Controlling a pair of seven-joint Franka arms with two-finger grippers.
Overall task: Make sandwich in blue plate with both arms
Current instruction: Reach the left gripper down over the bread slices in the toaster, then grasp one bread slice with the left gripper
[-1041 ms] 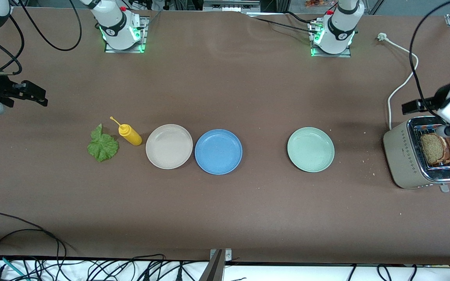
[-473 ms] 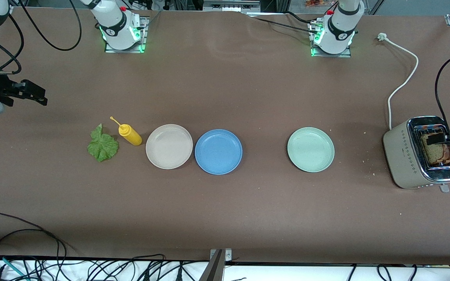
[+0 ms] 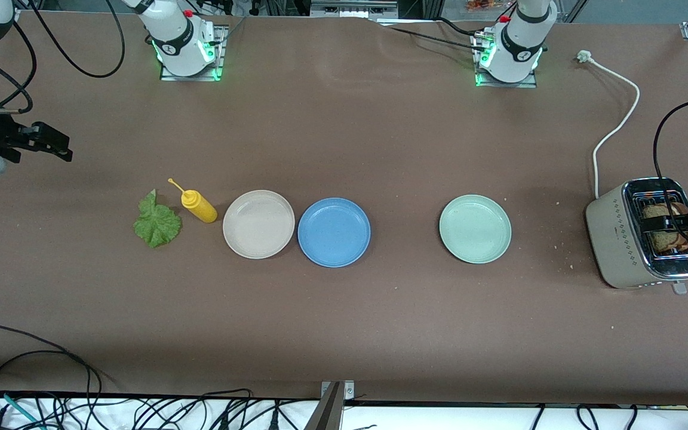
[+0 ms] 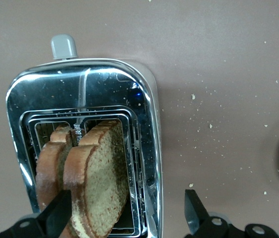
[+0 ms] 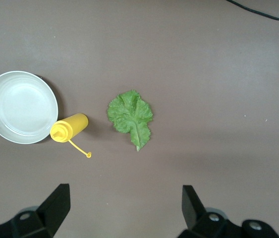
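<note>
Left end effector (image 4: 124, 218) over the beige-and-chrome toaster (image 3: 619, 239) at the left arm's end of the brown desk (image 3: 344, 334), fingers spread wide, one over the two brown bread slices (image 4: 92, 178) standing in the slots, the other beyond the toaster's side. Nothing gripped yet.

Right end effector (image 5: 124, 210) waiting, jaws apart and empty, over bare desk near the ruffled green lettuce leaf (image 3: 156, 223) and the yellow squeeze bottle (image 3: 198, 205).

Round mid-blue plate (image 3: 334, 232) empty, between the beige plate (image 3: 258, 224) and the pale green plate (image 3: 475, 228).

Likely trouble:
- One finger (image 4: 55, 215) overlapping the outer slice in the wrist view; could crush the crust, or clamp both slices at once.
- Could snag on the slot's wire guide and drag the toaster.
- Same-sized beige plate close beside the blue one; easy misplacement.
</note>
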